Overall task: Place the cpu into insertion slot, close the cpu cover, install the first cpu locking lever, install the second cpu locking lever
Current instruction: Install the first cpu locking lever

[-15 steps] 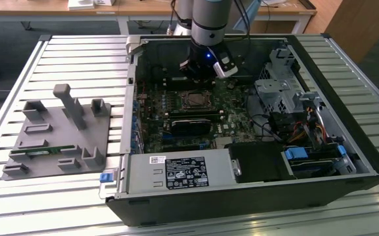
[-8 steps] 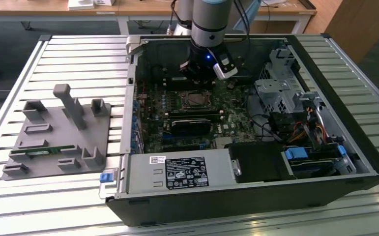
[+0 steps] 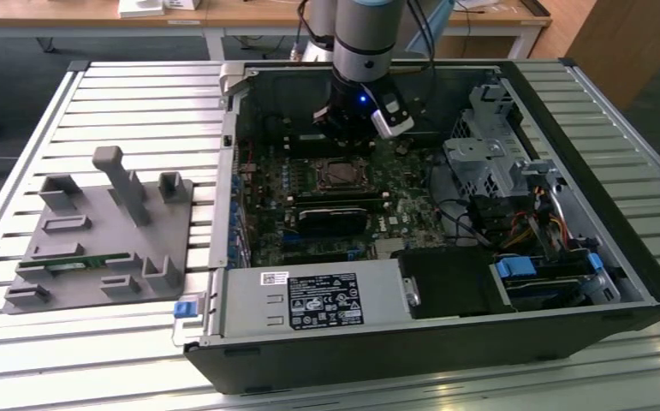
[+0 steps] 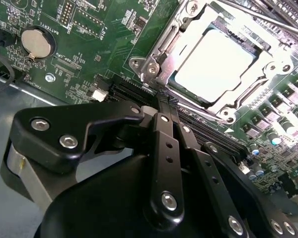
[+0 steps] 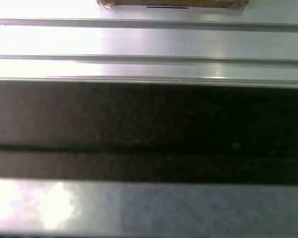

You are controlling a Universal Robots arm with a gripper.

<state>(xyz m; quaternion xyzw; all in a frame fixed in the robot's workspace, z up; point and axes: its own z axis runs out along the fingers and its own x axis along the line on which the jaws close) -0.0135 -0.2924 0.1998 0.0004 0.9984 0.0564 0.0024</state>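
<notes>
Exterior view is evenly lit, case interior [image 3: 306,111] shadowed. Glare is blown out on the cpu [image 4: 213,67] in the second wrist view. First wrist view is blurred, with bright glare patches.

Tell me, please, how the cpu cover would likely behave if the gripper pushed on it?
The cpu cover looks like thin silver sheet metal, so probably light and springy. It already lies flat around the cpu, so a push would likely barely move it. Its polished face may be slippery for the closed fingers.
</notes>
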